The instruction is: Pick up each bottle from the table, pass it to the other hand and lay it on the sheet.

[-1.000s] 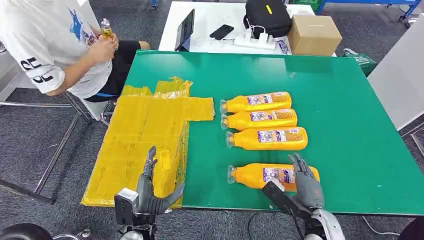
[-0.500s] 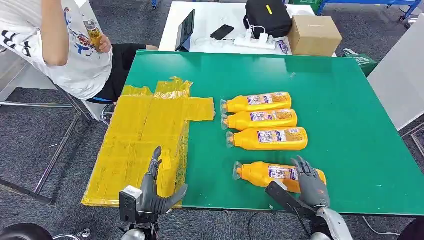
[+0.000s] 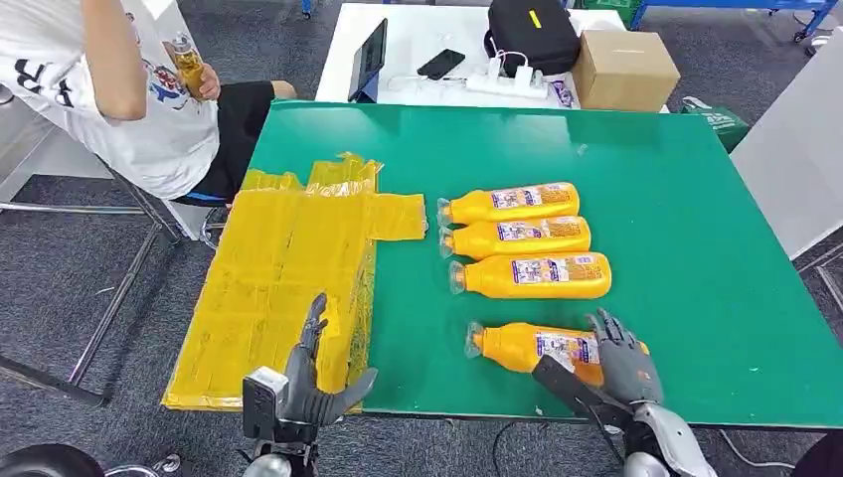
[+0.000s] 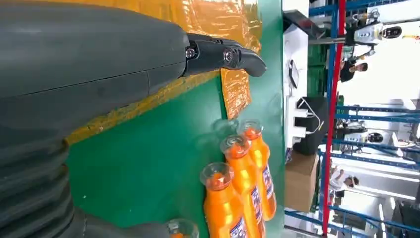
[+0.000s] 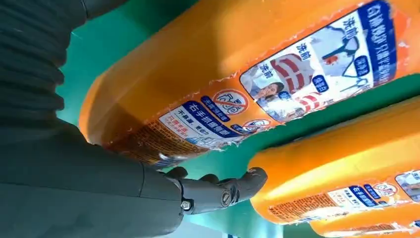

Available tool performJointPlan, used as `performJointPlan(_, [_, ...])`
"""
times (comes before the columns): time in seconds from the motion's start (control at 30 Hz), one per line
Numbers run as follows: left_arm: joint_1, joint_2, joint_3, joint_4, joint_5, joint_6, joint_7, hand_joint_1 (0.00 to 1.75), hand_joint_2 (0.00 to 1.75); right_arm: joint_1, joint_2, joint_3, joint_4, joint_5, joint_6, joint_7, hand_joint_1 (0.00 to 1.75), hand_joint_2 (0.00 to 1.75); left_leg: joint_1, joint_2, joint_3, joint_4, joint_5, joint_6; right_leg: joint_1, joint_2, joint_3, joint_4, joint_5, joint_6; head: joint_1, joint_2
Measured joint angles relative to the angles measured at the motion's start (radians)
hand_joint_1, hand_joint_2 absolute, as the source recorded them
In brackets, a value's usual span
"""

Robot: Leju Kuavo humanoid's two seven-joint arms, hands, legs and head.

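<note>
Green surface [image 3: 696, 248] with a crinkly yellow sheet [image 3: 288, 278] taped over its left edge, and a white desk full of gadgets behind it. Someone in a white tee sits at the far left holding a small bottle of their own.

Four orange bottles lie on their sides, caps pointing left. Three sit snug in a row [image 3: 522, 238] mid-surface, and the nearest bottle [image 3: 537, 348] lies apart from them by the near edge. The right hand [image 3: 621, 363] is draped over its base end, fingers on top and thumb toward the near side. It's not actually clamped, just resting there open. The left hand [image 3: 308, 383] waits at the sheet's near corner, fingers spread, nothing in it.

My guess on handling: rigid plastic, flattish body, probably full so fairly heavy, and that glossy label looks slippery. I'd grab across the wide middle rather than the tapered neck, leaving the cap end free so the other hand has something to take.
</note>
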Motion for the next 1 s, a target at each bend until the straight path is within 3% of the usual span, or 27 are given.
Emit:
performJointPlan(0.43, [-0.018,-0.006,0.000,0.027,0.027,-0.026,-0.001,0.00,1.75,-0.029,-0.058,0.006,0.029,-0.036,0.081,0.056,0.02,1.75,0.000,0.000,0.001,0.000,0.000,0.000,0.000,0.000,0.001,0.000,0.000,0.000,0.001,0.000])
performJointPlan(0.47, [-0.019,-0.006,0.001,0.030,0.029,-0.027,-0.002,0.00,1.75,-0.029,-0.066,0.006,0.029,-0.045,0.092,0.062,0.24,1.75,0.000,0.000,0.001,0.000,0.000,0.000,0.000,0.000,0.001,0.000,0.000,0.000,0.000,0.000])
performJointPlan(0.53, [-0.023,-0.008,0.001,0.035,0.035,-0.035,-0.004,0.00,1.75,-0.029,-0.080,0.006,0.029,-0.070,0.118,0.075,1.45,1.75,0.000,0.001,0.002,0.000,0.000,0.000,0.000,0.000,0.001,0.000,0.000,0.000,0.000,0.000])
performJointPlan(0.6, [-0.026,-0.009,0.001,0.040,0.039,-0.039,-0.006,0.00,1.75,-0.030,-0.096,0.006,0.030,-0.093,0.142,0.085,1.75,1.75,0.000,0.001,0.003,0.000,0.000,0.000,0.000,0.000,0.002,0.000,0.000,0.000,0.000,0.000])
performJointPlan(1.0, [-0.045,-0.016,0.001,0.079,0.051,-0.052,-0.017,0.00,1.75,-0.048,-0.147,0.014,0.064,-0.149,0.184,0.082,1.73,1.75,0.000,0.000,0.007,0.000,-0.001,0.001,0.000,0.000,0.006,-0.001,0.000,0.000,0.000,0.000])
